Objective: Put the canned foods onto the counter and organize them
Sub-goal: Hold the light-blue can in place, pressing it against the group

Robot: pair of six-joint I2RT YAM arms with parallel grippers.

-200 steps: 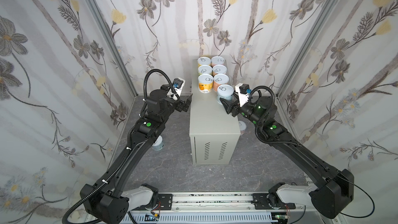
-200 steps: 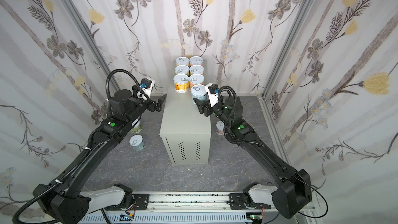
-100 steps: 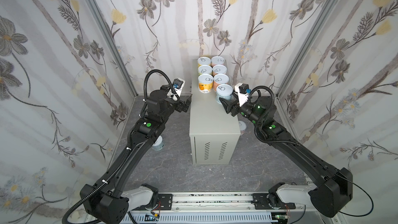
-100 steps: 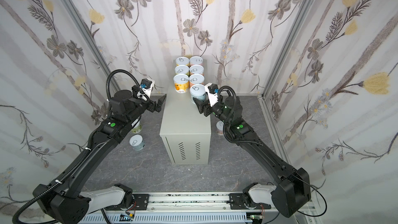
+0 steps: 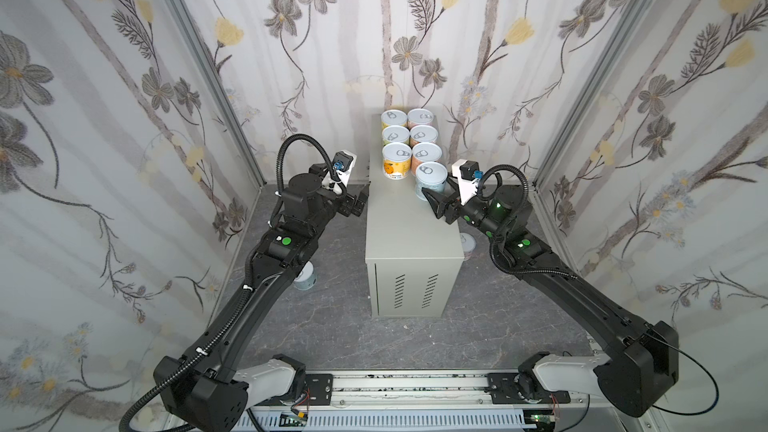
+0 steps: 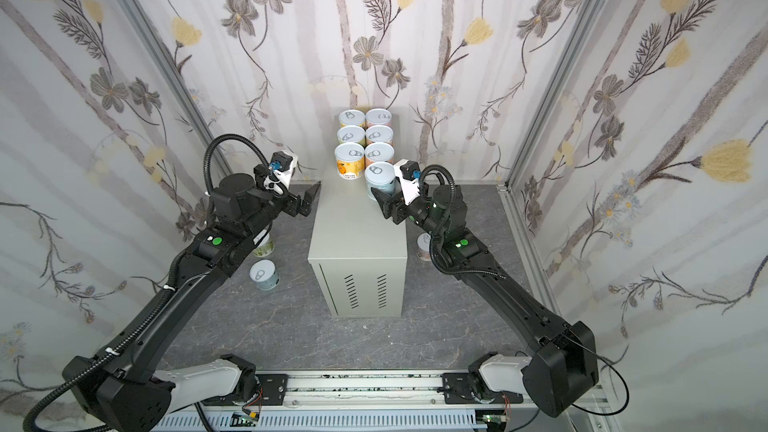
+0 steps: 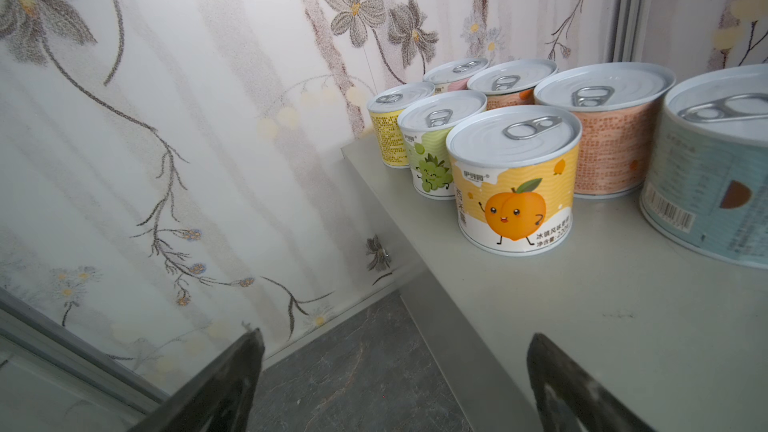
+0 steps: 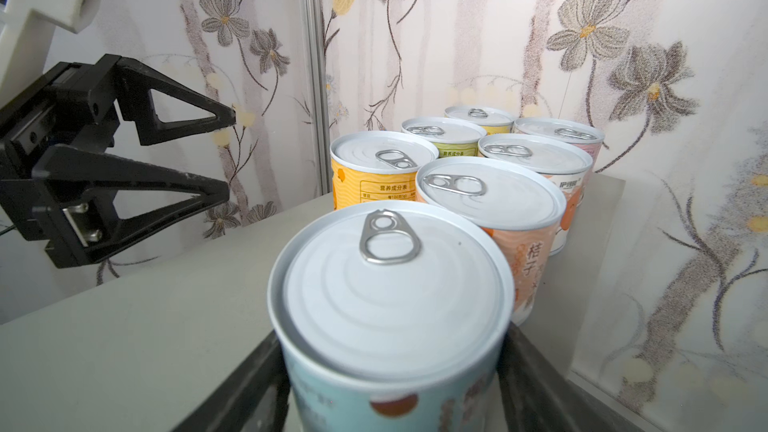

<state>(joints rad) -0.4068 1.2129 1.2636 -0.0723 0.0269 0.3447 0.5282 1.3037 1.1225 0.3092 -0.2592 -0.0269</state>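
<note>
On the counter [image 5: 409, 238], the right pincer [image 5: 432, 198] grasps the upright blue can [image 5: 431, 173] just 6 o'clock of the orange can [image 5: 427, 154]; the left pincer [image 6: 312, 197] waits released at 9 o'clock.

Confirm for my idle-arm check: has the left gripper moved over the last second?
No. In both top views the left gripper stays beside the left edge of the counter, open.

- Yellow peach can [image 7: 515, 184]: the white band at its foot reads 冰镇风味, with 净含量 and a figure beneath that is too small to make out. The brand mark above the peach is illegible.
- In the right wrist view the yellow peach can [image 8: 376, 189] bears a table headed 营养成分表.
- Orange can [image 8: 528, 243]: 桔子, set vertically.
- Light blue can [image 7: 702, 184]: barcode, digits illegible.
</note>
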